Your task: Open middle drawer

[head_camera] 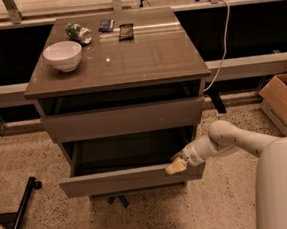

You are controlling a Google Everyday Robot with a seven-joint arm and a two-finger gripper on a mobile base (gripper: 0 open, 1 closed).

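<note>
The middle drawer (124, 181) is the taupe-grey drawer pulled well out of the cabinet, with its flat front panel facing me and its dark grey inside (132, 152) showing. My gripper (176, 167) is at the top edge of that front panel near its right end, touching it, with my white arm (226, 137) reaching in from the right. The drawer above (124, 119) has a taller front and stands out a little from the cabinet. The lowest drawer is hidden under the open one.
The cabinet top (143, 56) holds a white bowl (62, 55), a green can lying down (78, 33) and two small dark packets (125, 31). A cardboard box (283, 102) stands on the floor at the right. A black bar (19, 215) lies at the lower left.
</note>
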